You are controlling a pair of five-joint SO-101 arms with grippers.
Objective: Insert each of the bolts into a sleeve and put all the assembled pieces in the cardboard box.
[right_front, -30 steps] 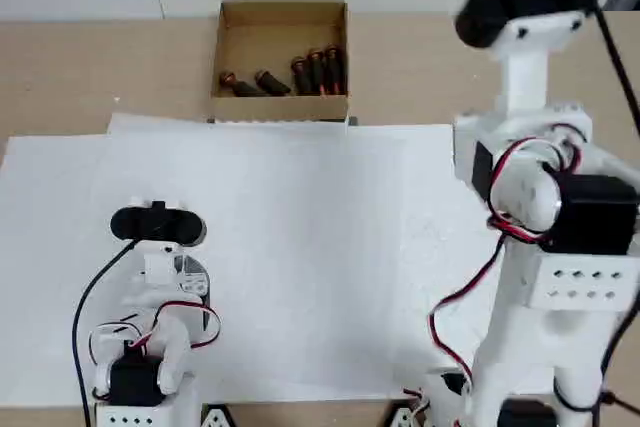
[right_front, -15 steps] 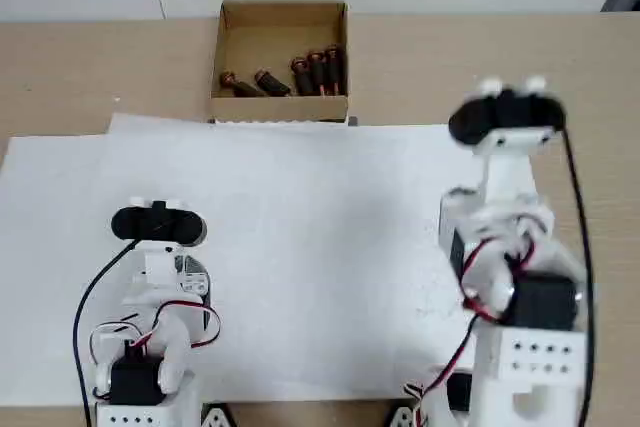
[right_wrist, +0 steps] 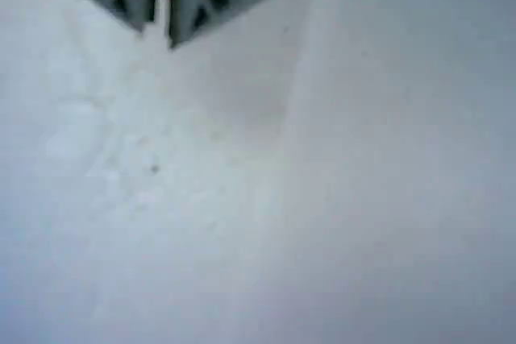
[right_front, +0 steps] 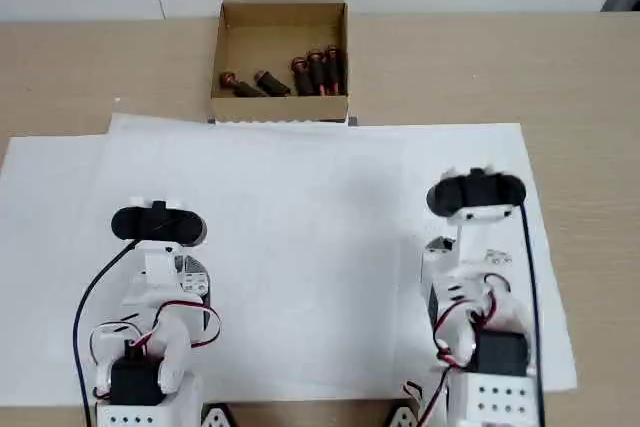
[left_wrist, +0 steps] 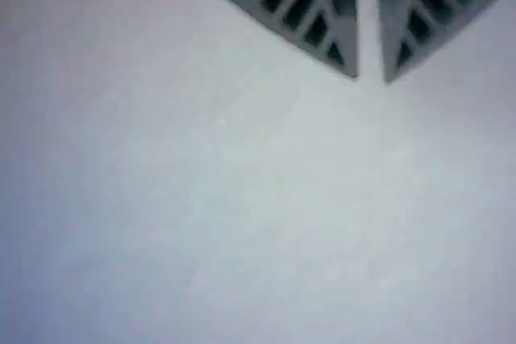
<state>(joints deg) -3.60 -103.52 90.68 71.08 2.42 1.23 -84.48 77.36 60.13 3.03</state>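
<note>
At the left we see the left arm folded low over the near edge of the white paper sheet, with the left wrist camera sitting black on top of it. The left tool shows in its own wrist view with its grey ribbed jaws clenched almost together; a thin slit of white paper shows between the tips, and nothing is gripped. The tips sit close over the paper; we cannot tell whether they touch it.

Further along, at the far side of the wooden counter and just beyond the far edge of the sheet, stands the cardboard box, open at the top. Inside it lie the assembled pieces, dark with coppery ends, five as far as we can count. Three lie side by side against the box's right wall, running front to back; two more lie slanted to their left, in the front half of the box, one after the other. The box is well apart from both arms.

At the right, the right arm is folded over the near right part of the sheet, with the right wrist camera black on top. The right tool is likewise clenched on nothing, its ribbed jaws drawn near with a narrow pale slit between them. The paper below it shows a faint crease running away from the tips.
</note>
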